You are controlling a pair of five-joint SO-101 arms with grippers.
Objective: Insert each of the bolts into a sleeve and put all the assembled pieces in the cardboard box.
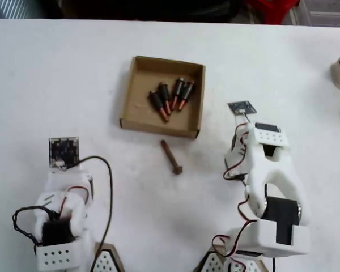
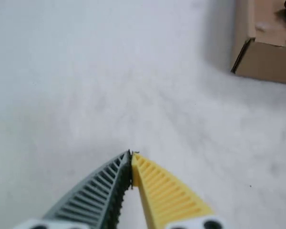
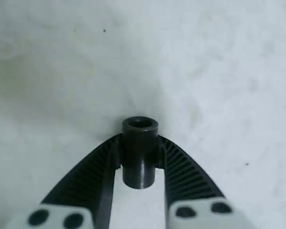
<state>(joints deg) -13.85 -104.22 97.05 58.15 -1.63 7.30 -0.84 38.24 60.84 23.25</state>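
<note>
High view: cardboard box [image 1: 158,126] sits mid-table, open side up. Inside it lie what look like four assembled pieces [image 1: 170,97], close together; the count is hard to confirm at this angle. One loose bolt [image 1: 171,157] lies on the white table [image 1: 73,73] just in front of the box, apart from its wall, head end toward the arms. Left arm [image 1: 59,226] folded at the near left edge, right arm [image 1: 269,187] at the near right, both well apart from the bolt.

Left wrist view: left gripper [image 2: 131,158] above bare table, grey and yellow jaws pressed tip to tip, nothing between them. A corner of the box [image 2: 267,59] is off to one side.

Right wrist view: right gripper [image 3: 139,141] clamps a black sleeve [image 3: 140,152], jaws narrow against its sides, sleeve upright with its open bore toward the camera, over the table.
</note>
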